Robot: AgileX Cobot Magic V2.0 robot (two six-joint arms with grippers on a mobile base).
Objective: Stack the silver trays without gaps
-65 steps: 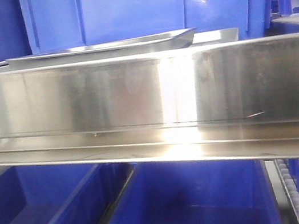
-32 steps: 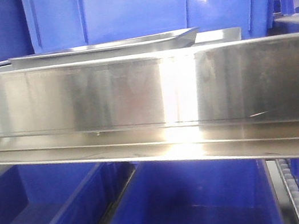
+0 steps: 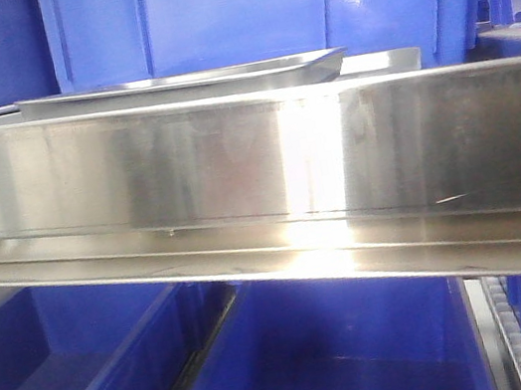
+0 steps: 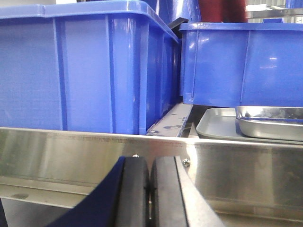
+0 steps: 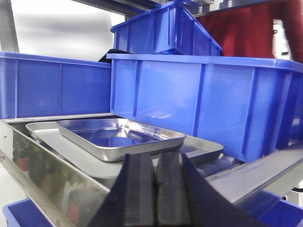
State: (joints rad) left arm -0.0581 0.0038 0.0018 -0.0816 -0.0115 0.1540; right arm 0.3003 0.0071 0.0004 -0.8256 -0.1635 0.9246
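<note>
The left gripper (image 4: 150,194) shows its 2 black fingers (image 4: 134,191) pressed flat against each other, with only a thin seam between them and nothing held there. They rise from the bottom edge of the left wrist view and point forward and level.

The right gripper (image 5: 156,189) also has its 2 black fingers (image 5: 139,189) closed together, seam to seam, with nothing between them. They point forward and a little upward in the right wrist view.

In the front view, no arm is visible.

smaller shiny silver tray (image 5: 120,138) rests skewed atop larger flat silver tray (image 5: 203,150), upright, near blue bins behind.
</note>
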